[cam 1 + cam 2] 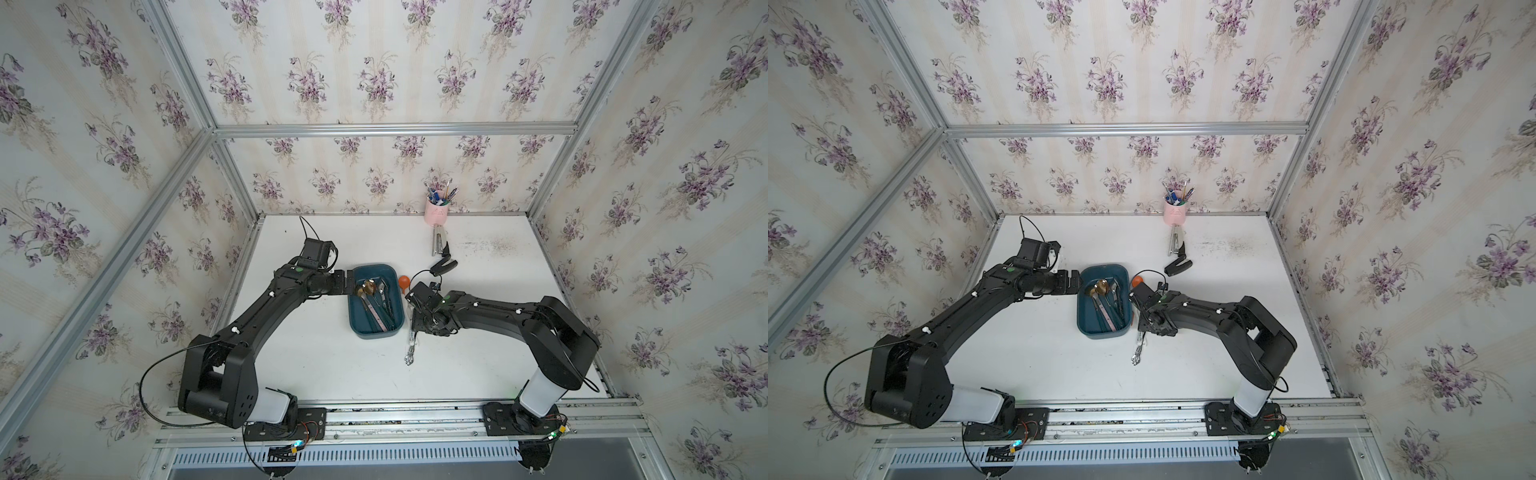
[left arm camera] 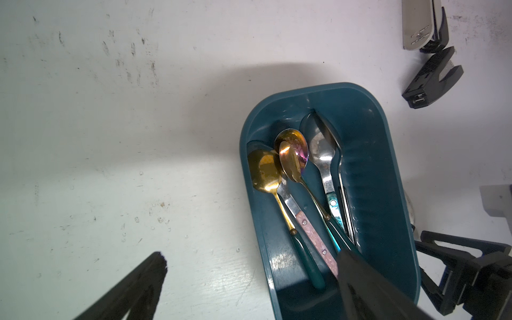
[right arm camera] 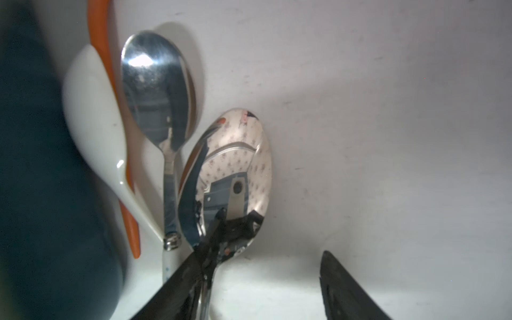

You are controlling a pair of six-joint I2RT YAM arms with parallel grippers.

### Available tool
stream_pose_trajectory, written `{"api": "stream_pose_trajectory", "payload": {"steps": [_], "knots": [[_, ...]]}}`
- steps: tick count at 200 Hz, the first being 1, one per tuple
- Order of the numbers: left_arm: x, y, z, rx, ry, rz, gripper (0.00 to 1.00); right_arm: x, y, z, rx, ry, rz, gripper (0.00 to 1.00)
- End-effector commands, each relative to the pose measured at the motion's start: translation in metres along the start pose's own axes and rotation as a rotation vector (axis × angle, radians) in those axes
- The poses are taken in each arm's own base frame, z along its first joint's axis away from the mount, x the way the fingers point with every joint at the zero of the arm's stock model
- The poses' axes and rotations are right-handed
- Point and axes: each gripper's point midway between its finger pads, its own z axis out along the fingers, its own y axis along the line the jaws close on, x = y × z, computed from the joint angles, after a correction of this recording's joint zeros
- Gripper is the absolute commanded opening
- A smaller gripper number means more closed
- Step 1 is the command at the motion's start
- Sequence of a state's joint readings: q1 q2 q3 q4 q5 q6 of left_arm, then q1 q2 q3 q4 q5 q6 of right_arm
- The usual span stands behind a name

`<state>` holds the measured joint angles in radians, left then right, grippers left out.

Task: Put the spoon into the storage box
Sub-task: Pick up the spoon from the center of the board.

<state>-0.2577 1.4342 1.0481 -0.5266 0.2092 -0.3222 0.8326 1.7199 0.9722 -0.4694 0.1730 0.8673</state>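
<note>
Floral wallpaper lines the walls inside an aluminium frame, and the white table [image 1: 316, 365] is scuffed, with dark speckling toward its back right. Mid-table, between the arms, sits the box [image 1: 360, 322], long side running front to back, with cutlery [image 2: 293, 166] lying in it. The spoon [image 3: 230, 177], mirror-bright, lies on the table just right of the box, outside it. Between it and the box wall lie a steel spoon [image 3: 158, 88], a white spoon [image 3: 94, 116] and an orange spoon [image 3: 101, 41], packed side by side. The right gripper [image 3: 274, 232] hangs low over the spoon, jaws apart and gripping nothing: one finger [image 3: 194, 266] crosses the spoon's neck, the other stands over bare table. The left gripper [image 2: 252, 256] is spread wide at the box's left wall, holding nothing. At the back wall stands a pink cup [image 1: 436, 214] of pens, with a silver stapler [image 1: 437, 243] and a black stapler [image 1: 444, 266] before it. In both top views the right wrist hides most of the loose spoons; only their handle ends and the orange spoon's bowl show.
</note>
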Motion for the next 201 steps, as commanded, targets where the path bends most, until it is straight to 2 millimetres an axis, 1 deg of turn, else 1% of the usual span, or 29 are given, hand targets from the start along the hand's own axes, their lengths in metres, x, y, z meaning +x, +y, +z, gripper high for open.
{"api": "stream_pose_trajectory", "payload": {"steps": [1, 28, 43, 65, 89, 101, 107, 131, 135, 150, 155, 173, 178, 181, 201], "knots": [[-0.002, 0.002, -0.001, -0.01, -0.003, 0.006, 1.0, -0.001, -0.001, 0.002, 0.013, 0.006, -0.017, 0.66], [-0.002, 0.002, 0.001, -0.011, -0.004, -0.001, 1.0, -0.002, -0.005, 0.003, 0.03, 0.006, -0.039, 0.64], [-0.002, 0.002, 0.001, -0.009, -0.005, -0.003, 1.0, 0.0, -0.008, 0.005, 0.041, 0.016, -0.058, 0.6], [-0.003, 0.001, 0.003, -0.005, -0.008, -0.012, 1.0, 0.003, -0.011, 0.008, 0.056, 0.03, -0.078, 0.59], [-0.004, 0.0, 0.004, -0.004, -0.009, -0.017, 1.0, 0.001, -0.013, 0.009, 0.06, 0.032, -0.08, 0.58], [-0.005, 0.0, 0.004, -0.004, -0.009, -0.02, 1.0, 0.0, -0.011, 0.009, 0.053, 0.03, -0.078, 0.57], [-0.005, 0.0, 0.004, -0.003, -0.01, -0.021, 1.0, -0.002, -0.011, 0.01, 0.049, 0.028, -0.077, 0.55], [-0.006, 0.0, 0.004, -0.004, -0.012, -0.026, 1.0, -0.005, -0.003, 0.011, 0.025, 0.039, -0.073, 0.53], [-0.006, 0.0, 0.004, -0.005, -0.013, -0.025, 1.0, -0.006, -0.002, 0.011, 0.023, 0.042, -0.071, 0.51], [-0.006, 0.001, 0.003, -0.013, -0.013, -0.027, 1.0, -0.007, 0.003, 0.013, 0.016, 0.055, -0.069, 0.49], [-0.005, 0.001, 0.004, -0.016, -0.013, -0.026, 1.0, -0.007, 0.005, 0.014, 0.012, 0.06, -0.07, 0.46], [-0.004, 0.003, 0.003, -0.023, -0.011, -0.027, 1.0, -0.006, 0.007, 0.017, 0.015, 0.073, -0.073, 0.44], [-0.004, 0.003, 0.002, -0.025, -0.012, -0.027, 1.0, -0.006, 0.007, 0.017, 0.016, 0.074, -0.077, 0.39], [-0.004, 0.004, 0.002, -0.027, -0.013, -0.027, 1.0, -0.006, 0.007, 0.017, 0.017, 0.074, -0.077, 0.38], [-0.005, 0.004, 0.002, -0.03, -0.014, -0.026, 1.0, -0.008, 0.01, 0.018, 0.015, 0.075, -0.086, 0.36]]}}
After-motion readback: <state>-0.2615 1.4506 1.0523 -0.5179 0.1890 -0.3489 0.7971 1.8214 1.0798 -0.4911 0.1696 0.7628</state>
